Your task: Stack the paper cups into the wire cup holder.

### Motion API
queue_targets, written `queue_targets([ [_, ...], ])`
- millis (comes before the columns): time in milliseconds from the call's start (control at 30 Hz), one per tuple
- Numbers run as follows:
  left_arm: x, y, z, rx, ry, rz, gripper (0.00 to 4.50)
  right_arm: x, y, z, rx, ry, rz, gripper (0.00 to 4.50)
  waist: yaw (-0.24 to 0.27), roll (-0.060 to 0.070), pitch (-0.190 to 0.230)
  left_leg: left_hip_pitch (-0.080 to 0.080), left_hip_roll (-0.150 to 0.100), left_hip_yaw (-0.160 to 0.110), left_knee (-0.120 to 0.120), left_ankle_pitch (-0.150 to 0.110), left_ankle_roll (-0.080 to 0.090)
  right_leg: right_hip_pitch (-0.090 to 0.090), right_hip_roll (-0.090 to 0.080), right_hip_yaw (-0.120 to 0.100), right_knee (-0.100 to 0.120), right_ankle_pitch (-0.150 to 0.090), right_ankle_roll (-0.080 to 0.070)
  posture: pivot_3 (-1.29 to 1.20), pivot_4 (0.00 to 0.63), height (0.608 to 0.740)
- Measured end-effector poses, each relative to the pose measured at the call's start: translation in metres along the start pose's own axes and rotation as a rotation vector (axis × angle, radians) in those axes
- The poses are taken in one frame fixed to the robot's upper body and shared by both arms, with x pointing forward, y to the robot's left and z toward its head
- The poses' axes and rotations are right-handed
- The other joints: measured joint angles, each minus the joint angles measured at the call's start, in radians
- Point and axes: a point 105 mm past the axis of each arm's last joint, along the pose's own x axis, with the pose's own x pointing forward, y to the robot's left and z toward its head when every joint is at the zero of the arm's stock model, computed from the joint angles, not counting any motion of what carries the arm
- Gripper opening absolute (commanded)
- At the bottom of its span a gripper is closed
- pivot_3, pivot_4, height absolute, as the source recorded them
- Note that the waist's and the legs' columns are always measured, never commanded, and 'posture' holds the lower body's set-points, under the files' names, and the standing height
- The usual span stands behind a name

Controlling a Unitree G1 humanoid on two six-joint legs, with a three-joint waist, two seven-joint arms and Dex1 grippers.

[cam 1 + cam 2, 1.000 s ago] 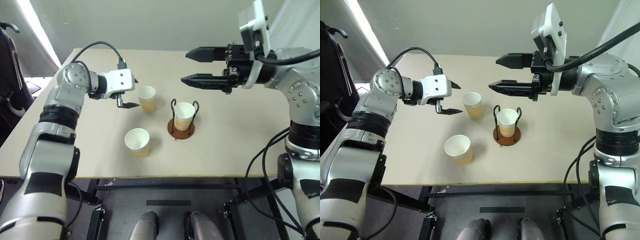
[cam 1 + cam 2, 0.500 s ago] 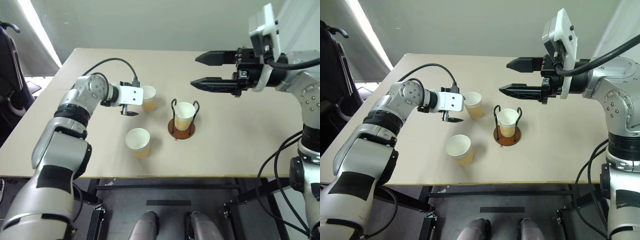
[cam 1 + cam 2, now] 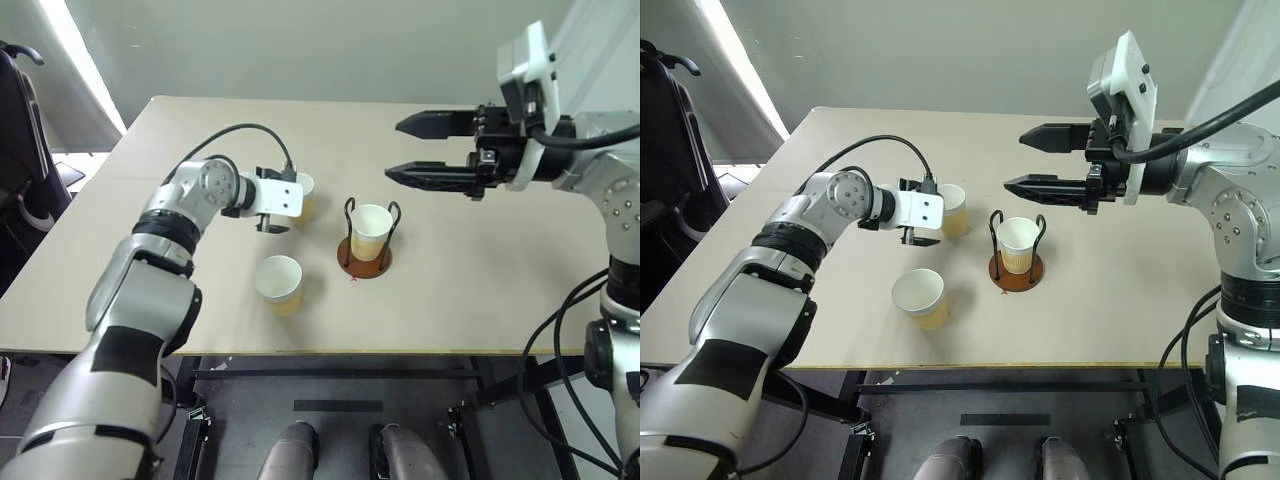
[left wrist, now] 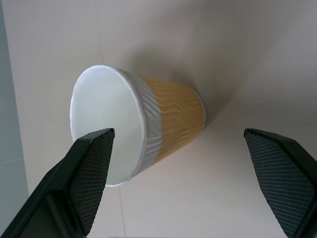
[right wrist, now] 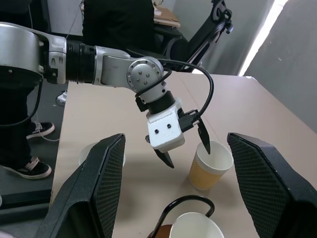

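Three paper cups stand upright on the tan table. One cup point(image 3: 370, 230) sits inside the wire cup holder point(image 3: 364, 262), a rust-brown disc with black wire loops. A second cup point(image 3: 278, 284) stands in front of and to the left of the holder. The third cup point(image 4: 148, 124) stands further back, and my left gripper point(image 5: 187, 148) is open right beside it, its fingertips still short of the cup and above it, not touching. My right gripper point(image 3: 394, 150) hovers open and empty above the table, behind and to the right of the holder, pointing left.
The table's front edge point(image 3: 330, 352) runs close below the nearer cup. A black chair point(image 3: 20, 120) stands off the table's left side. In the right wrist view a person in dark clothes point(image 5: 116, 22) stands beyond the table.
My left gripper has sunk and moved right, closing in on the far cup but its fingers do not yet flank it. The right gripper has stayed nearly still. The cups and holder have not moved.
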Motion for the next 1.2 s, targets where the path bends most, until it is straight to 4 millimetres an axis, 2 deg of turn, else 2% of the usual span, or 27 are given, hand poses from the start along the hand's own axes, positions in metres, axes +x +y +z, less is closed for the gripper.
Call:
queue_targets([
  [67, 0.003, -0.003, 0.001, 0.002, 0.006, -0.015, 3.97, -0.001, 0.001, -0.001, -0.01, 0.0, 0.004, 3.35, 0.0, 0.0, 0.0, 0.0, 0.0, 0.001, 0.001, 0.0, 0.0, 0.0, 0.0, 0.0, 0.0, 0.0, 0.0, 0.0, 0.15, 0.74],
  [433, 0.008, -0.014, -0.001, -0.014, 0.008, -0.071, 0.03, -0.011, 0.006, -0.012, -0.057, 0.064, 0.04, 3.35, 0.002, 0.0, 0.0, 0.0, 0.002, 0.004, 0.008, -0.002, 0.003, 0.002, 0.0, 0.003, 0.001, 0.0, 0.003, 0.0, 0.15, 0.74],
  [567, 0.005, -0.014, 0.003, -0.038, -0.025, -0.095, 0.03, -0.013, 0.006, -0.015, -0.054, 0.079, 0.042, 3.35, 0.003, 0.0, 0.0, -0.001, 0.001, 0.006, 0.01, -0.004, 0.006, 0.002, 0.0, 0.003, 0.001, 0.0, 0.004, 0.0, 0.15, 0.74],
  [633, 0.0, -0.008, 0.009, -0.066, -0.067, -0.095, 0.03, -0.015, 0.006, -0.016, -0.057, 0.092, 0.042, 3.35, 0.004, 0.0, 0.0, -0.001, 0.002, 0.007, 0.011, -0.004, 0.007, 0.002, 0.0, 0.004, 0.001, 0.0, 0.004, 0.0, 0.15, 0.74],
  [700, -0.011, 0.01, 0.02, -0.103, -0.136, -0.065, 0.03, -0.021, 0.007, -0.019, -0.055, 0.126, 0.045, 3.35, 0.008, 0.0, 0.0, -0.004, 0.002, 0.007, 0.012, -0.005, 0.008, 0.002, -0.001, 0.004, 0.0, 0.0, 0.005, 0.0, 0.15, 0.74],
  [833, -0.05, 0.067, 0.056, -0.118, -0.298, 0.071, 0.03, -0.029, 0.008, -0.024, -0.04, 0.171, 0.055, 3.35, 0.009, -0.001, 0.0, -0.005, 0.0, 0.013, 0.011, -0.007, 0.012, 0.001, -0.001, 0.004, -0.002, -0.001, 0.006, 0.0, 0.15, 0.74],
  [900, -0.065, 0.083, 0.07, -0.102, -0.353, 0.115, 0.03, -0.029, 0.009, -0.025, -0.037, 0.173, 0.056, 3.35, 0.007, 0.0, 0.001, -0.004, 0.0, 0.015, 0.011, -0.008, 0.013, 0.001, -0.002, 0.007, -0.002, -0.001, 0.008, 0.0, 0.15, 0.74],
  [1100, -0.078, 0.091, 0.082, -0.174, -0.461, 0.101, 0.03, -0.032, 0.006, -0.03, 0.017, 0.203, 0.02, 3.35, -0.007, 0.0, 0.001, -0.002, 0.0, 0.018, 0.012, -0.009, 0.014, 0.001, -0.001, 0.008, -0.001, -0.001, 0.011, 0.0, 0.15, 0.74],
  [1200, -0.083, 0.091, 0.099, -0.233, -0.568, 0.026, 0.03, -0.034, 0.007, -0.034, 0.044, 0.223, 0.011, 3.35, -0.003, 0.0, 0.001, -0.003, 0.001, 0.018, 0.013, -0.009, 0.015, 0.002, -0.001, 0.006, -0.001, -0.001, 0.011, 0.0, 0.15, 0.74],
])
